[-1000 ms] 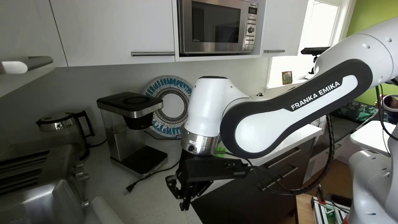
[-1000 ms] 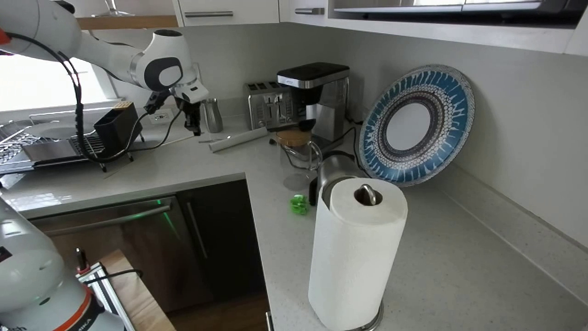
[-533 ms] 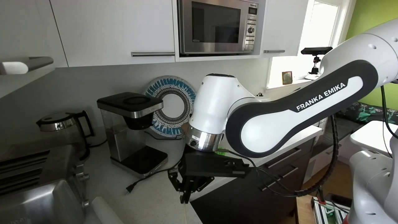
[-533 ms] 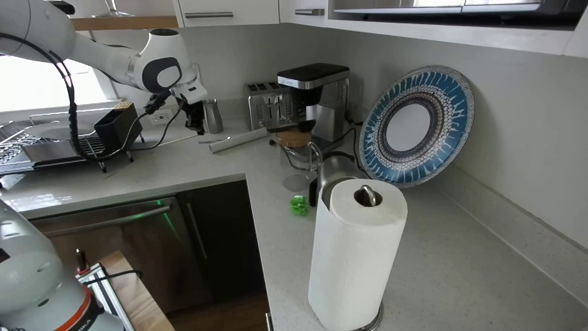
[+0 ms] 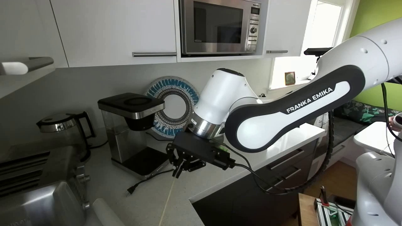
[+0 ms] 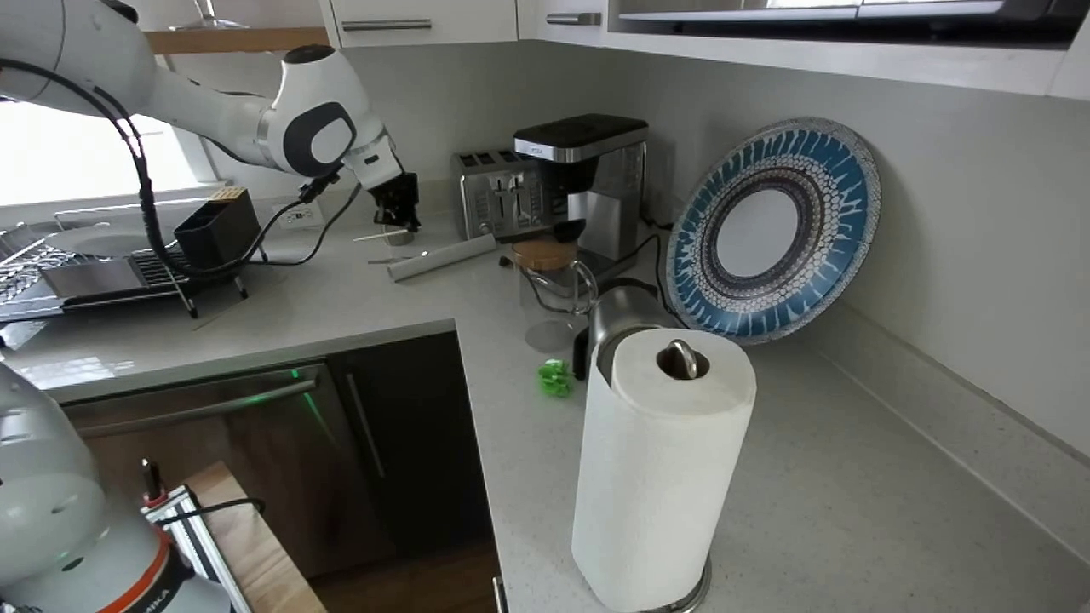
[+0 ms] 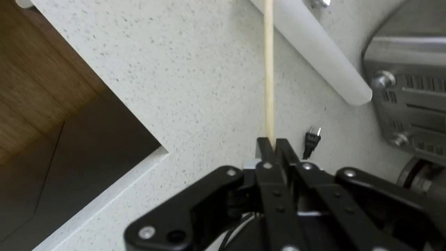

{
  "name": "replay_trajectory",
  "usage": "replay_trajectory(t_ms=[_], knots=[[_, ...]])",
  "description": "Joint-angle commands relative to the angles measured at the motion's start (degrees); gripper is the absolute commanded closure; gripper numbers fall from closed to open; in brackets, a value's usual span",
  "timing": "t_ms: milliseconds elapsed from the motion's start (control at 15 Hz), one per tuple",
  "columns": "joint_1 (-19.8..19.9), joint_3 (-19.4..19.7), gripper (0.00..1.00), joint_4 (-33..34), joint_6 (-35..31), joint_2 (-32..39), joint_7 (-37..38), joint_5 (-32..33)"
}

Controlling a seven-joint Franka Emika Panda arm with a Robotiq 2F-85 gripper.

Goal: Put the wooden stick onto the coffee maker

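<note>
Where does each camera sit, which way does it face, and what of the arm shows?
Exterior view: near the toaster, facing the coffee maker; the arm, jaws included, reaches in from picture right.
Exterior view: by the paper towels, facing the toaster and coffee maker; arm, jaws and base at picture left.
Wrist view: behind the jaws, facing down at the counter; they show at the bottom, closed on the stick.
Both exterior views share the toaster, coffee maker and arm.

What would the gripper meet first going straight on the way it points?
Probably the countertop: the gripper slants down toward it, and the wooden stick it holds might touch there first. The height is unclear.
</note>
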State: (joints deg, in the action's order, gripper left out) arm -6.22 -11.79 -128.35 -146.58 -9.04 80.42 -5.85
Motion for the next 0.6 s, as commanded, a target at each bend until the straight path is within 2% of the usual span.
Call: replay_trajectory(t_ms=[0,267,467,533], knots=[[3.8,0.0,0.98,-3.1,-4.7,-0.6,11.5,6.5],[7.2,-0.3,0.98,-3.5,-9.1,0.8,26.1,13.1],[8.2,-2.7,0.98,-2.2,-9.3,1.8,32.0,22.7],[8.5,-3.8,0.98,-1.3,-9.1,2.5,36.4,26.4]])
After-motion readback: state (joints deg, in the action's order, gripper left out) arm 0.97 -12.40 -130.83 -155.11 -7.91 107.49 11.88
